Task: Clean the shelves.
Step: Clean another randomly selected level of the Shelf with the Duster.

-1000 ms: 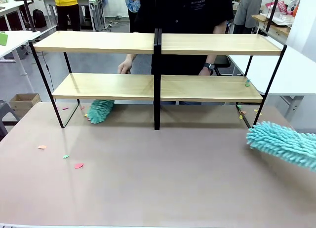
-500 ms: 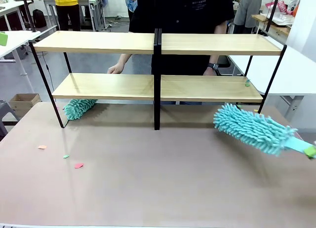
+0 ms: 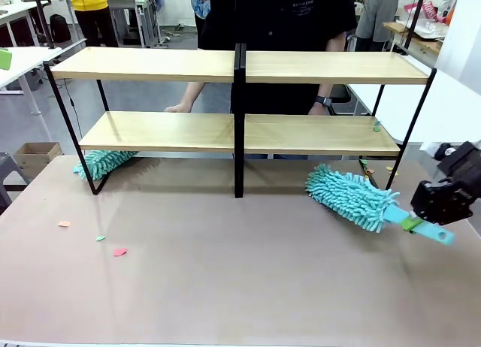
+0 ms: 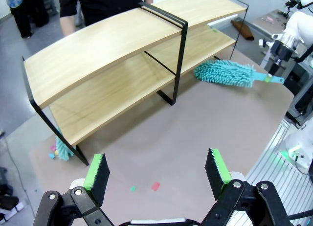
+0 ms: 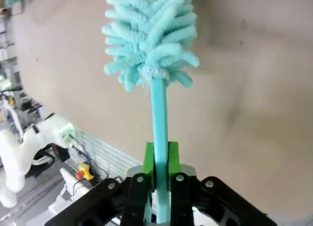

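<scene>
A wide two-tier rack, the shelves [image 3: 240, 133], stands upright across the far half of the table, from about 10 o'clock to 2 o'clock in the front view. Four long light-wood boards sit level in a thin black metal frame, two per tier, split by a central black post. The upper boards look bare. A tiny green scrap lies at the lower right board's right end.
</scene>
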